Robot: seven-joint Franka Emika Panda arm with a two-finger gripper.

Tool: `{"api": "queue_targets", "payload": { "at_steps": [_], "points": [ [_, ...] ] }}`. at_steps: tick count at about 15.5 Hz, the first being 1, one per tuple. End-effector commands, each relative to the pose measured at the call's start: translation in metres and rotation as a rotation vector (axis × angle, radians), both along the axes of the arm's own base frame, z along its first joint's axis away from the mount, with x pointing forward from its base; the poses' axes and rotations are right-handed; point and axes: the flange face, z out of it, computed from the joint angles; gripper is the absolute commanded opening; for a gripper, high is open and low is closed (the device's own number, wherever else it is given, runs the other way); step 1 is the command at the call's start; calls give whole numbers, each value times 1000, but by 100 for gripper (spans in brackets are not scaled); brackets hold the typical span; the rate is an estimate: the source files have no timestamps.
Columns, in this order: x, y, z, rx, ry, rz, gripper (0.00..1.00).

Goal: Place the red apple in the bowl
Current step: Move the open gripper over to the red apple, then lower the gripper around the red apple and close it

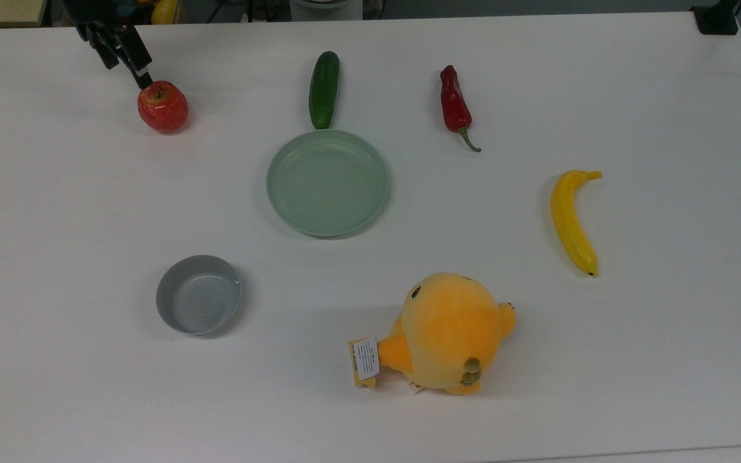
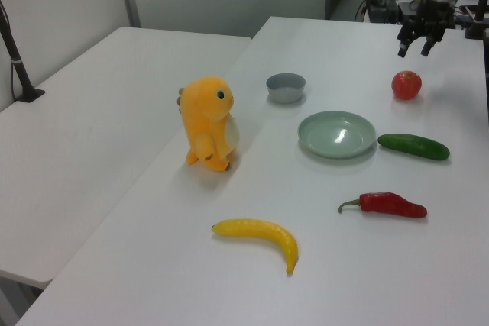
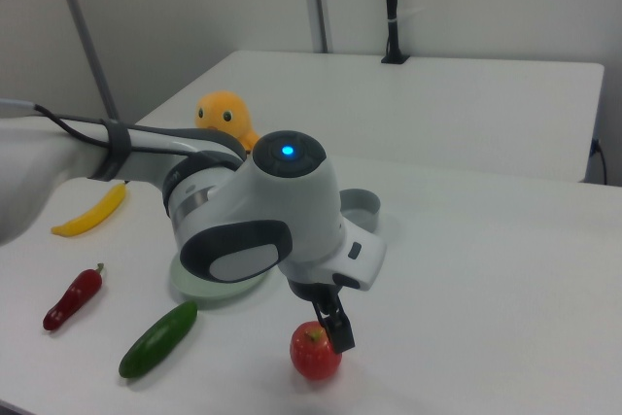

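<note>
The red apple [image 1: 163, 107] sits on the white table at the top view's upper left, also seen in the left view [image 2: 406, 85] and the right view [image 3: 315, 351]. My gripper [image 1: 127, 69] hangs open just above and behind it, tilted, holding nothing; in the left view the gripper [image 2: 412, 50] hovers over the apple with its fingers spread. One dark finger [image 3: 338, 329] reaches down beside the apple's top in the right view. The small grey bowl [image 1: 198, 294] stands empty nearer the front, well apart from the apple [image 2: 286, 87].
A pale green plate [image 1: 327, 182] lies mid-table with a cucumber [image 1: 324, 89] touching its far rim. A red chili [image 1: 455, 103], a banana [image 1: 571, 222] and an orange plush toy [image 1: 448, 331] lie toward the top view's right and front.
</note>
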Motion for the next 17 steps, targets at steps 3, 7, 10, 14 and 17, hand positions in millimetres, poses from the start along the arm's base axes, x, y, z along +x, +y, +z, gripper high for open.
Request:
{"api": "queue_targets", "payload": {
  "at_steps": [3,7,10,14,17],
  "points": [
    [15,19,-28,28,26,-80,98],
    [16,21,-34,25,43,-66,98],
    [20,29,-44,3,76,-22,100],
    [18,30,-60,-37,133,35,100],
    [22,37,-62,-43,133,54,68]
  ]
}}
